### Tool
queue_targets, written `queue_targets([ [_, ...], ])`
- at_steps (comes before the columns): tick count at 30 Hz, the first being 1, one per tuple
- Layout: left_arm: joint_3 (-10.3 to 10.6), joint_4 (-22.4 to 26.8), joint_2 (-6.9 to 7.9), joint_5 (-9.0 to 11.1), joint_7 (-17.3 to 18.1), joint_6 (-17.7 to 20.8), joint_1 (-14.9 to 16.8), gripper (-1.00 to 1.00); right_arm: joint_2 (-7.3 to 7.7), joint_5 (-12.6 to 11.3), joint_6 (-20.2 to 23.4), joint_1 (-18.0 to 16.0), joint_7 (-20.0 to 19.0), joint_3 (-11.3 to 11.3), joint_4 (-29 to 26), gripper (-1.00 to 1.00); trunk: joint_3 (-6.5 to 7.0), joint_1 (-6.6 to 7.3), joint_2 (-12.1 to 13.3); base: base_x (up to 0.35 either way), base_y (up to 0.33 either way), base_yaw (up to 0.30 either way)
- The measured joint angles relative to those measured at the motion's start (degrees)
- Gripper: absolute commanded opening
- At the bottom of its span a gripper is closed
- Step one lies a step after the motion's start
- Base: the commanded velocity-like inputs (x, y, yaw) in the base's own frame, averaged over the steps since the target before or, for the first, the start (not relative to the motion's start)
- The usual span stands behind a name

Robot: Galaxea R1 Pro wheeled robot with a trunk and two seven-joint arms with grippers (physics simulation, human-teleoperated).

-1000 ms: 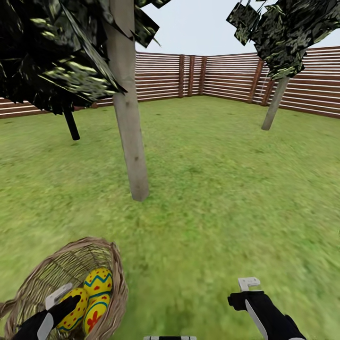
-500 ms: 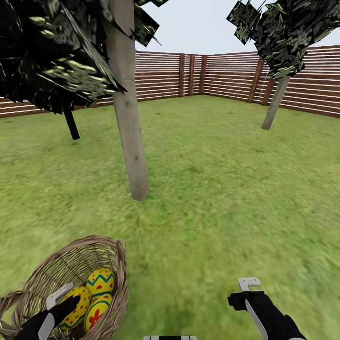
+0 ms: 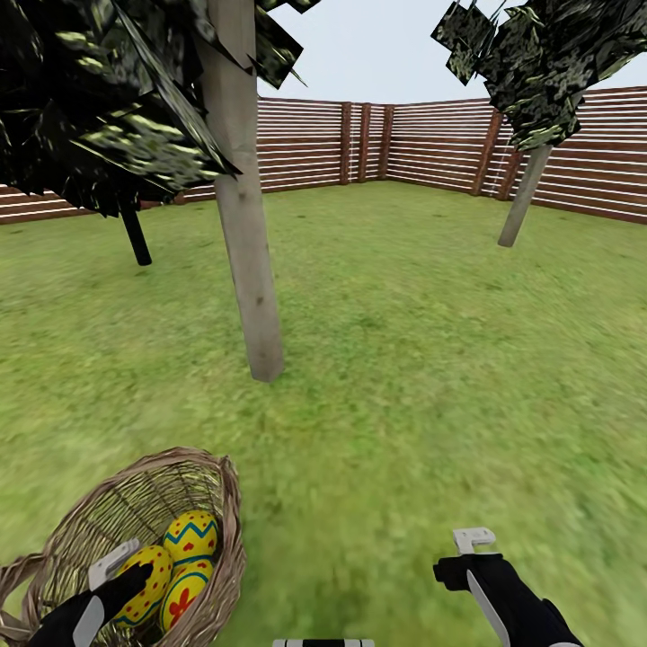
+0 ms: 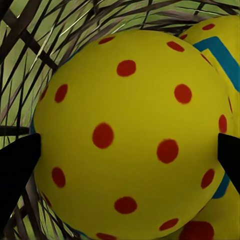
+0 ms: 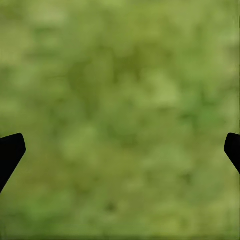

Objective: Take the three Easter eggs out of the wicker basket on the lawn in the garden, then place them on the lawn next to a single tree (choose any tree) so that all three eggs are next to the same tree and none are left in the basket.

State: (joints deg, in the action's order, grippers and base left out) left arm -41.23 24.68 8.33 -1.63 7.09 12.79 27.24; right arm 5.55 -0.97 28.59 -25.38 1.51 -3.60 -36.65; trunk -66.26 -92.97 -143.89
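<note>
The left end effector [image 3: 121,575] reaches down into the wicker basket [image 3: 99,521] on the lawn [image 3: 404,377]. Its fingers are wide apart around a red-dotted egg [image 4: 130,140], beside two more. The right end effector [image 5: 120,150] hangs wide open and empty over grass.

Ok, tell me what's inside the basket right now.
The basket holds three eggs: a dotted one, a zigzag one, and one with a red flower mark. The left gripper reaches in at the dotted egg. The eggs cover the basket's bottom.
</note>
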Motion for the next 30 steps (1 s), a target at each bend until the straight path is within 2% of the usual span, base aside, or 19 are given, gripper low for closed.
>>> queue_targets([
  [8,0.0,0.0,-0.10,0.0,-0.1,0.0,0.0,-1.00,0.00,0.0,0.0,0.0,0.0,0.0,0.0,1.00,0.00,0.00,0.0,0.000,0.000,0.000],
  [15,0.1,-0.2,-0.69,-0.4,-0.2,0.0,0.0,-1.00,0.00,0.0,0.0,0.0,0.0,0.0,0.0,1.00,1.54,0.18,0.1,0.000,0.000,0.000],
  [30,0.1,-0.3,-0.72,-0.4,-0.2,0.0,0.0,-1.00,-0.09,0.1,-0.1,0.0,0.0,-0.1,0.1,1.00,4.86,0.56,0.3,0.000,0.000,0.000],
])
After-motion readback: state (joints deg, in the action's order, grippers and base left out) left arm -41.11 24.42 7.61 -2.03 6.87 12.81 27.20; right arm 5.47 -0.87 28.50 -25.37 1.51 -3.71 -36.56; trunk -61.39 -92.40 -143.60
